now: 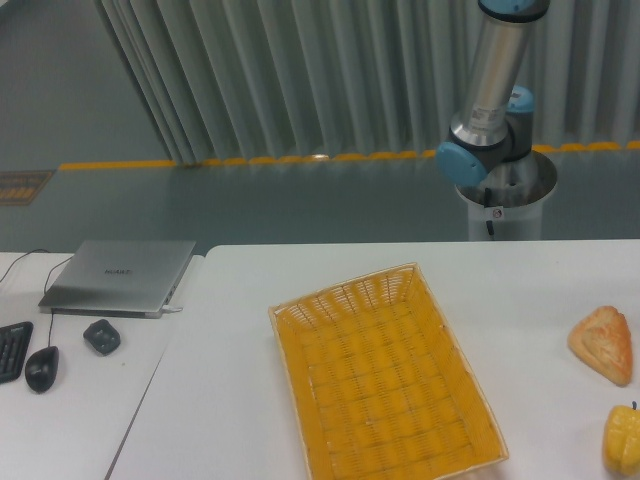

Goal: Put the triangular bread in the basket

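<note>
Although the task has not yet begun in any visible way, you can already read the layout well. The large shallow woven wicker basket [385, 375], yellow-orange with a paler rim, lies in the middle of the white table [240, 360] and holds nothing; I judge it was put there so that the arm can reach it from any side.

The small golden-brown triangular bread [603, 343] with its crusty surface rests flat on the table, well to the right of the basket and apart from it. Just in front of the bread, also right of the basket, there is 1 bright yellow ridged object [622, 438], partly cut by the picture edge. It is near the bread but does not touch it, so you should approach the bread from above to avoid pushing this neighbour.

Of the robot you see only the grey and blue arm segments [487, 120] on the pedestal, behind the basket and to its right. The gripper is outside the picture, so I cannot tell how its jaws stand.

To the left of the basket, on a separate desk, lie 1 closed grey laptop [120, 277], 1 small dark object [101, 336], 1 black mouse [40, 369] and the corner of a keyboard [12, 350]. They play no part in the task.
</note>
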Robot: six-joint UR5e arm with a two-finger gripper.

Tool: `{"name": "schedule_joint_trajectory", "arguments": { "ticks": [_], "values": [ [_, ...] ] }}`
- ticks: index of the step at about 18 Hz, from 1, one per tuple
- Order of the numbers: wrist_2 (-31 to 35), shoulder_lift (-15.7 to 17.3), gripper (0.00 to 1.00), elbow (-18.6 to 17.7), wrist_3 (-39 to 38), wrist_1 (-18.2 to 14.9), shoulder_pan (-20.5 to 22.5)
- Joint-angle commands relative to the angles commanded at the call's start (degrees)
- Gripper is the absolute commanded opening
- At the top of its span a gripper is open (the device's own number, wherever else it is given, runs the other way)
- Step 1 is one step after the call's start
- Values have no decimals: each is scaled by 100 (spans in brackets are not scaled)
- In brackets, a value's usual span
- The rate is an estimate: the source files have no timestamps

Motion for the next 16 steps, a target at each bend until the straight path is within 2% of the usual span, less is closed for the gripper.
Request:
{"name": "schedule_joint_trajectory", "arguments": {
  "ticks": [6,9,13,16],
  "values": [
    [18,18,100,9,-26,-9,-17],
    [-18,-9,100,-9,-481,9,-113],
    [0,-35,100,-123,-817,430,-167],
    [-9,-35,100,-202,-835,501,-176]
  ]
}}
